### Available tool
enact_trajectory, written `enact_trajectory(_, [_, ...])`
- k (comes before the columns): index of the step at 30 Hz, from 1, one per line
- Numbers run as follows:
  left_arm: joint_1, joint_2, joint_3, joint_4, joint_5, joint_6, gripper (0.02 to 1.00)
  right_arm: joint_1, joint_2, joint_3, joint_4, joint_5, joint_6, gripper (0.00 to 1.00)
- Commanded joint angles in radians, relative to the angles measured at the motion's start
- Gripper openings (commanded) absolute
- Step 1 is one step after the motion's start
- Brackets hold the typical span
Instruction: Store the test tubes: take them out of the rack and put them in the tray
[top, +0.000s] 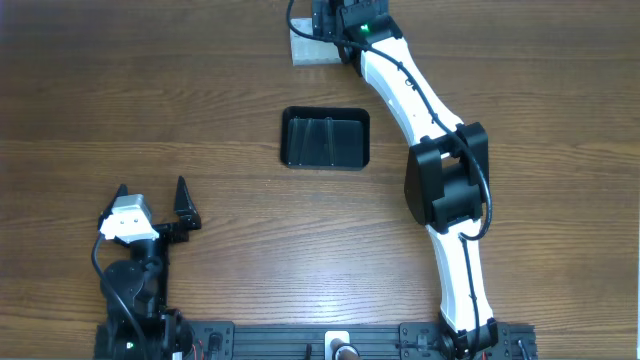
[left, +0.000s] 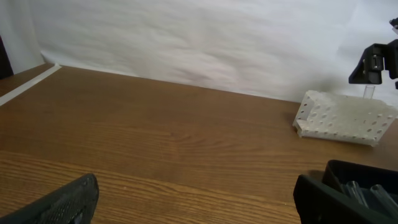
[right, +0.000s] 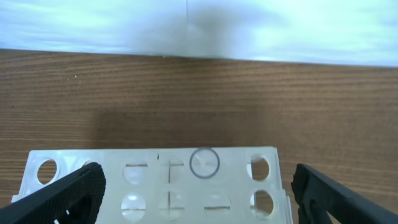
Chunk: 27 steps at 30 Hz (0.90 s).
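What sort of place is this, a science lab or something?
Probably a robot testing bench rather than a real laboratory: a wooden table against a plain white backdrop, a white robot arm over a test-tube rack, and a black tray nearby.

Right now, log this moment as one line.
right hand open over white perforated rack; clear tube in rack; black rectangular tray holds tubes; left hand open

A white perforated rack (top: 312, 52) stands flat, with one clear tube (right: 204, 163) upright in one of its holes. A black tray (top: 284, 138) lies near the rack, not touching it, and holds clear tubes (left: 359, 187) lying flat.
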Motion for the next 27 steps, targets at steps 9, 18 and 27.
enact_trajectory(9, [-0.005, -0.005, -0.004, 0.0, -0.008, 0.014, 0.998, -0.005, 0.046, -0.003, 0.025, 0.014, -0.054, 0.947])
enact_trajectory(18, [-0.005, -0.005, -0.004, 0.0, -0.008, 0.014, 0.998, -0.015, 0.051, -0.003, 0.043, 0.014, -0.054, 0.654])
enact_trajectory(27, [-0.005, -0.005, -0.004, 0.0, -0.008, 0.014, 0.996, -0.016, 0.052, -0.003, 0.042, 0.037, -0.054, 0.402])
